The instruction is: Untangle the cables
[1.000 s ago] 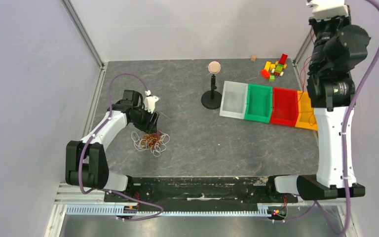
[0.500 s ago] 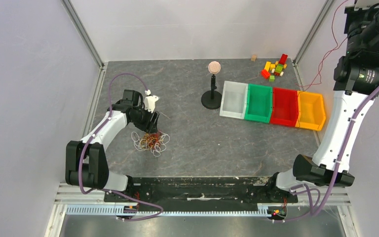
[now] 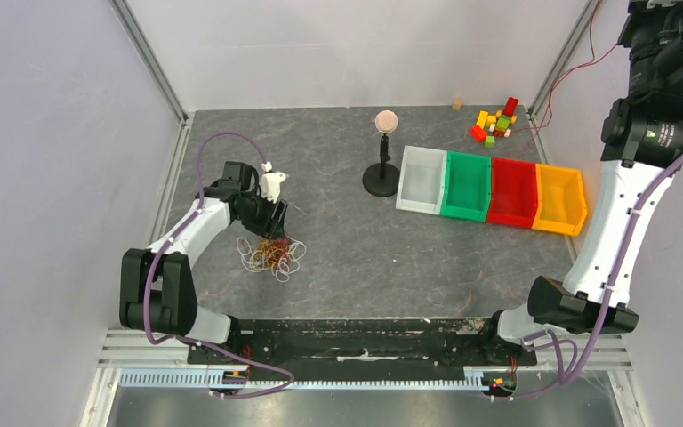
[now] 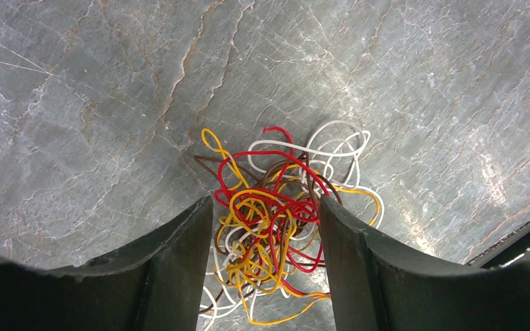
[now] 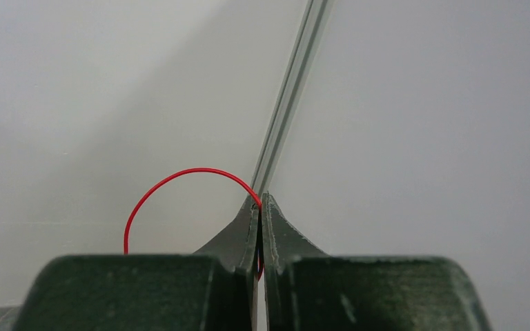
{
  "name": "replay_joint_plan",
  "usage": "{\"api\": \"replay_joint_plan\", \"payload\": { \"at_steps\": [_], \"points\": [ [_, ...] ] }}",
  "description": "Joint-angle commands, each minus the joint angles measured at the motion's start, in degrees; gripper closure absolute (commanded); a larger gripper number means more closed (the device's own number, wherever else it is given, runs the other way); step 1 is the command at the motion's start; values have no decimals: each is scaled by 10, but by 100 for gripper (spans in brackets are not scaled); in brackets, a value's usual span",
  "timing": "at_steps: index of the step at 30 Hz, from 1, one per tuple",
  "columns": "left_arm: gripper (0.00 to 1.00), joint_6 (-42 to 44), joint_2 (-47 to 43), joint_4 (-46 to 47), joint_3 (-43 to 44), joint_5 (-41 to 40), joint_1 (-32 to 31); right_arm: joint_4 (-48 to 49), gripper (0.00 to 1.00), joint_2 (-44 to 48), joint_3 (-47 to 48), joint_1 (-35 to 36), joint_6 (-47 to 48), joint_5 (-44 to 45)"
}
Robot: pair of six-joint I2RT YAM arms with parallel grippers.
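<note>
At 8 o'clock on the grey marbled desk (image 3: 356, 258): fist-sized tangle of thin red, yellow, white and brown cables (image 3: 271, 256), between the spread fingers of the left claw (image 4: 266, 207). Just past centre toward 12: black round-based stand with pink ball top (image 3: 382, 169). At its 3 o'clock, touching side by side in a row: white plastic bin (image 3: 422, 178), green plastic bin (image 3: 467, 185), red plastic bin (image 3: 513, 191), yellow plastic bin (image 3: 558, 197). Behind the bins at 1 o'clock: heap of small coloured blocks (image 3: 495, 123); at its 9 o'clock, apart, tan wooden cube (image 3: 456, 104). High at 2 o'clock, off the desk: right claw (image 5: 260, 200), pinched on a lone red wire (image 5: 179, 172).
</note>
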State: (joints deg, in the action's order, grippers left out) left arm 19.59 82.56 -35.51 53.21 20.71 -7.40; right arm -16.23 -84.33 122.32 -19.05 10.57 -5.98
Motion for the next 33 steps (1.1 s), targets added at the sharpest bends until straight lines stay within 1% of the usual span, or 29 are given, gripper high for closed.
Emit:
{"api": "replay_joint_plan", "payload": {
  "at_steps": [1,5,8,11,15,19,24,28,33],
  "points": [
    [35,-13,-3,21,5,10,2,60,100,-12,-18,-7,-10,3],
    [35,-14,-2,22,1,7,3,84,100,-15,-48,-19,-4,6],
    [35,-12,-2,25,-4,5,2,85,100,-24,-46,-31,0,0],
    [35,-11,3,27,-3,4,3,69,100,-20,-65,-42,-2,-22],
    [35,-14,8,30,0,6,3,60,100,33,-172,-45,13,-49],
    [35,-16,10,31,-1,6,2,62,100,89,-297,-45,33,-51],
    [35,-15,7,31,-4,6,3,78,100,123,-410,-48,47,-48],
    [35,-14,7,28,-3,6,3,85,100,116,-457,-48,47,-57],
    [34,-18,11,29,-3,7,2,95,100,76,-461,-47,25,-84]
  ]
}}
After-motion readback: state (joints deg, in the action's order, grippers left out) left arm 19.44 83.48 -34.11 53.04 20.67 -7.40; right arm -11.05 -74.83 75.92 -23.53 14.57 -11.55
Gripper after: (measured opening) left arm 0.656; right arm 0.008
